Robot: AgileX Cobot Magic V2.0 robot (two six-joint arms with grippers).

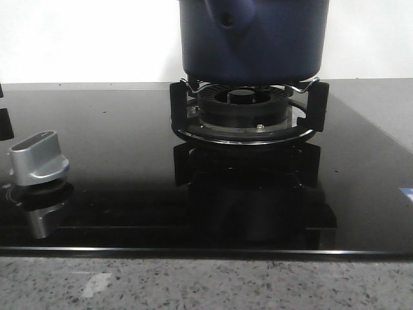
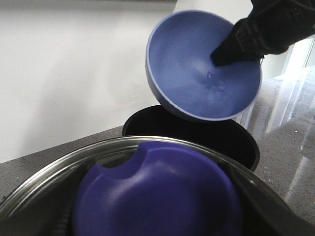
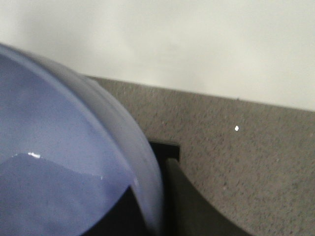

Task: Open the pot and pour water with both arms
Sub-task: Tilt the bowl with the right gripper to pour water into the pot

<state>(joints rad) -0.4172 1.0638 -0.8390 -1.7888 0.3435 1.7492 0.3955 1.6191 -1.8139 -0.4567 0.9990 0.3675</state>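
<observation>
Looks like the pour step, with the lid-off part done. Got the left gripper (image 2: 160,216) clamped on the blue knob of the glass lid (image 2: 49,172), as far as can be judged from the dark fingers flanking that knob, holding it up and off to the near side of the pot (image 2: 197,135). Can see straight down past the lid's far rim into the open dark mouth.

Got the right gripper (image 2: 236,46) pinched shut on the rim of the light blue bowl (image 2: 202,69), one finger inside, tipping it hard with the open face toward the left wrist camera. Hangs right above the pot's far rim. Seems to show a darker pool with a glinting edge low in the bowl in the right wrist view, probably water, but can't swear to it. Can't spot any stream either.

For the next move: probably more wrist roll on the right, keeping the bowl's low lip inside the pot's rim so nothing spills onto the burner grate (image 1: 248,106) under it. Also need to keep the lid parked clear of the pour line.

Around: just the silver control knob (image 1: 40,158) on the black glass cooktop (image 1: 116,129), well away from both tools, plus speckled countertop (image 3: 246,147). Nothing really blocking.
</observation>
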